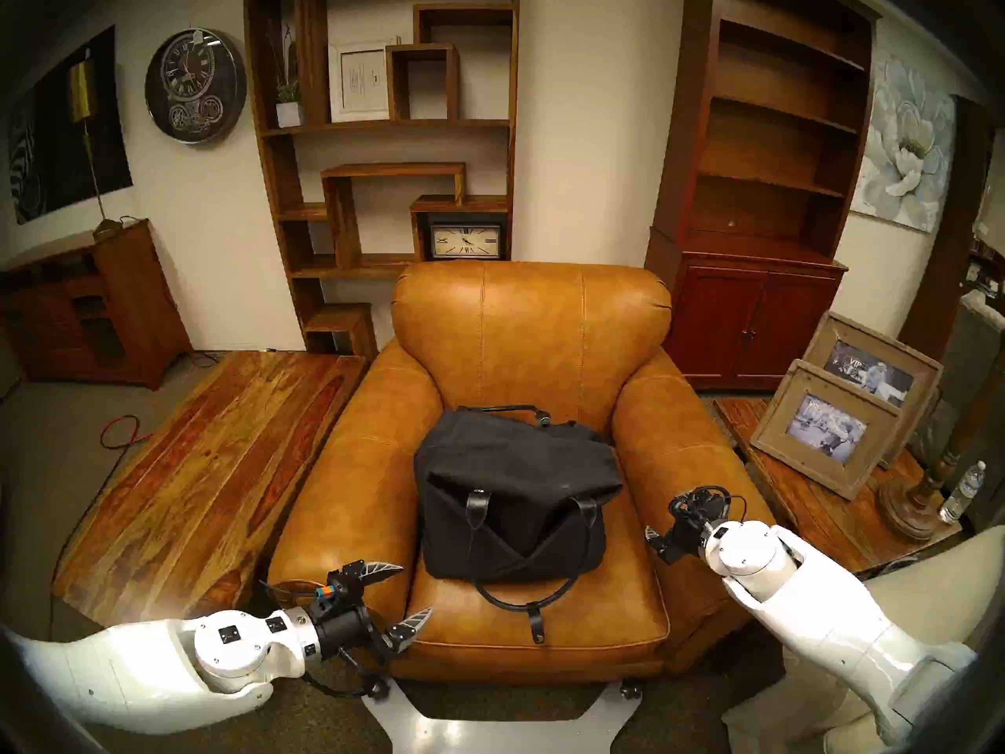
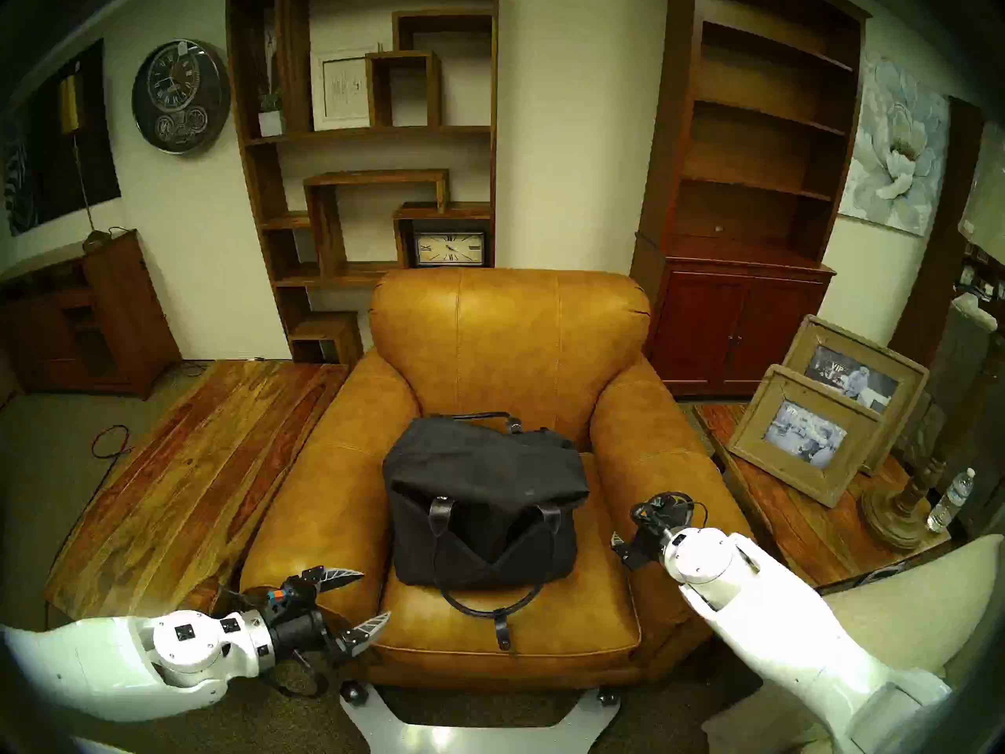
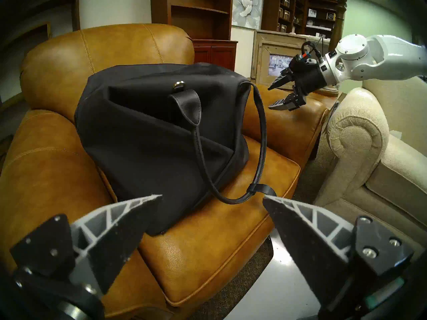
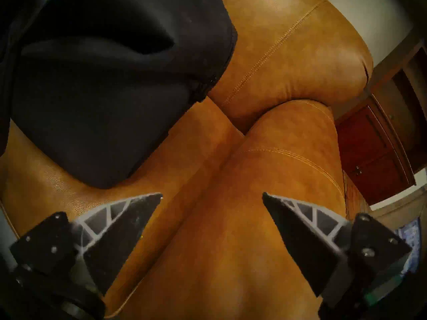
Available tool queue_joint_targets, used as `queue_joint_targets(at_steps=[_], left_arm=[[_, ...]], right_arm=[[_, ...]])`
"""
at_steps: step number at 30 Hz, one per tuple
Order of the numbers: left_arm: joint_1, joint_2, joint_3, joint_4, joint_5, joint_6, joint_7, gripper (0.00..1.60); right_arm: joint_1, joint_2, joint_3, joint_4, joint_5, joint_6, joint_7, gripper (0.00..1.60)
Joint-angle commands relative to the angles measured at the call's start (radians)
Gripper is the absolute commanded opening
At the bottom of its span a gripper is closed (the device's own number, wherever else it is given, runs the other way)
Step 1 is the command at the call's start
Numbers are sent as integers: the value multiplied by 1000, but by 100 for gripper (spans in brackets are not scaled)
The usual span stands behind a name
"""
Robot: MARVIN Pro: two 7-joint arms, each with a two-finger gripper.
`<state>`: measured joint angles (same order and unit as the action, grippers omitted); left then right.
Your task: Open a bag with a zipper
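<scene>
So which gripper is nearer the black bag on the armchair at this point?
Right, by a little. The right gripper hangs open just off the bag's right end, above the chair's armrest. The left gripper is open at the seat's front left corner, short of the bag. Neither touches it.

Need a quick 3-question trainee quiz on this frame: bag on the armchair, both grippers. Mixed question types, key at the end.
1. True or false: the left gripper is shut on a handle of the bag.
2. The bag rests on: A) the wooden table, B) the seat of the armchair, C) the floor.
3. Fill in: the right gripper hovers over the chair's ____ armrest, from the robot's side, with its jaws ____.

Key
1. False: its jaws are open and it is clear of the bag.
2. B
3. right; open
</scene>
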<state>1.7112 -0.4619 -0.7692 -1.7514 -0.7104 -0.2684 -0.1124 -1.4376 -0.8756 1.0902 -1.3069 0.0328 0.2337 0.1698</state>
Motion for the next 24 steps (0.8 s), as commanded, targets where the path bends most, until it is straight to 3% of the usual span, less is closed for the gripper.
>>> queue_joint_targets(at_steps=[1, 9, 24], left_arm=[[-1, 3, -2, -6, 4, -5, 0, 160], [-4, 3, 1, -5, 2, -3, 0, 160], [-7, 4, 5, -4, 1, -3, 1, 160]], right_arm=[[102, -54, 12, 65, -66, -64, 46, 160], [177, -74, 51, 171, -104, -115, 109, 160], [323, -157, 42, 337, -195, -161, 194, 160]])
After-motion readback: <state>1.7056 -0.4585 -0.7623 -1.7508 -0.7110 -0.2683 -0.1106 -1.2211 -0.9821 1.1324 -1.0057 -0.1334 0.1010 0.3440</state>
